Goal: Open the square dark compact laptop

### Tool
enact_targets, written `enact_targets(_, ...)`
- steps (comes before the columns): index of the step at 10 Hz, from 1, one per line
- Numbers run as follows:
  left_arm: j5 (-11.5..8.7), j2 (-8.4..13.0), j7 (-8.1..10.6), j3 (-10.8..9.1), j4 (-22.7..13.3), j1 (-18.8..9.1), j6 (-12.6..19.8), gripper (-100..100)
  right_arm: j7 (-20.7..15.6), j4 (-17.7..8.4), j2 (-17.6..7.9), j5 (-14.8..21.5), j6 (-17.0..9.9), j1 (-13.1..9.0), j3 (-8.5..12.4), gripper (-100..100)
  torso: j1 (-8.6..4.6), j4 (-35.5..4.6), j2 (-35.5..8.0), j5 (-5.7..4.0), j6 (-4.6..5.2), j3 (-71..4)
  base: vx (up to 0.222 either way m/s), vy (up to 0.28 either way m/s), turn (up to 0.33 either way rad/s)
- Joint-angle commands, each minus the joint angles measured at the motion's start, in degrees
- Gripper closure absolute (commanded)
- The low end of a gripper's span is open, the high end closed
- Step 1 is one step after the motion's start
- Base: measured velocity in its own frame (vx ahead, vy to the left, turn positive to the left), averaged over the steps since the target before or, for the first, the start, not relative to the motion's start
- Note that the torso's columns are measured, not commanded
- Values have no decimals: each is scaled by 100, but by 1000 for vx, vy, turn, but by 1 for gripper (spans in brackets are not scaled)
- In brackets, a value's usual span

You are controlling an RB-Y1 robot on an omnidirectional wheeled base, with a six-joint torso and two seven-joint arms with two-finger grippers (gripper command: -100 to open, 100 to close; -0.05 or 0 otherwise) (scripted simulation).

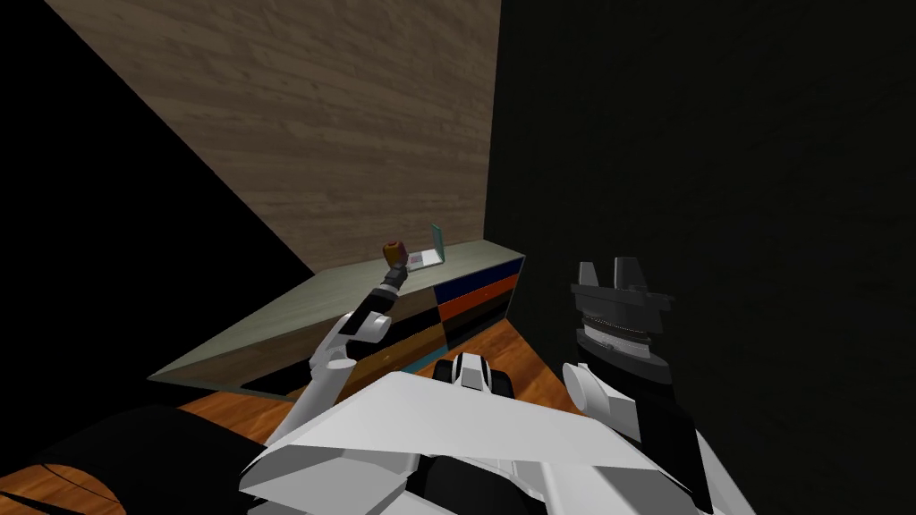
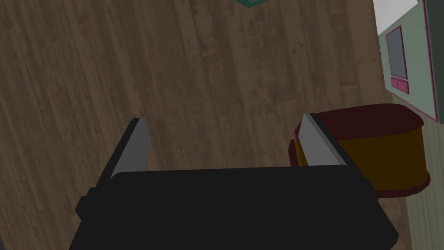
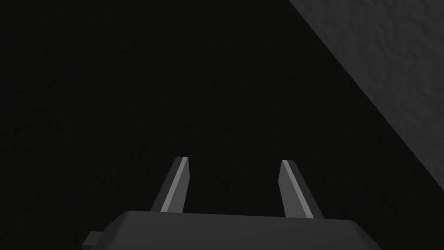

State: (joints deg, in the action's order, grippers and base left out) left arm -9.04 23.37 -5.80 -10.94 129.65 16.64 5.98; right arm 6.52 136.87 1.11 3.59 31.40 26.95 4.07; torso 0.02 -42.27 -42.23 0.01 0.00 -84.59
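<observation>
The laptop [image 1: 426, 257] sits at the far right end of a long sideboard's top [image 1: 286, 317], its pale green base flat and its teal lid [image 1: 437, 241] standing upright. In the left wrist view its base [image 2: 412, 65] shows a grey touchpad with pink trim. My left arm reaches over the sideboard, and my left gripper [image 2: 224, 120] is open with nothing between its fingers, facing the wood wall. A squat cylinder [image 2: 381, 152], dark red on top and yellow on its side, stands just outside one finger, between gripper and laptop. My right gripper [image 1: 608, 266] is raised at my right, open and empty [image 3: 235, 159].
The sideboard has blue, orange, black and brown drawer fronts [image 1: 474, 299]. A brown wood-plank wall [image 1: 340, 134] rises behind it, and a dark wall [image 1: 716, 179] closes the right side. Orange wood floor [image 1: 501, 344] lies below. A black area takes the left.
</observation>
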Motion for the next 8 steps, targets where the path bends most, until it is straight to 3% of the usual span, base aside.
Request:
enact_targets(1,-122,209,38,-179,-8,-164,409,-100,0,0,0,0,0,0,0,0,-3,0,-4,-1,-1,1,49,-82,-25)
enact_targets(8,-345,642,95,-513,-85,-534,1404,-100,0,0,0,0,0,0,0,0,-2,-2,-7,-1,0,4,49,-71,-13)
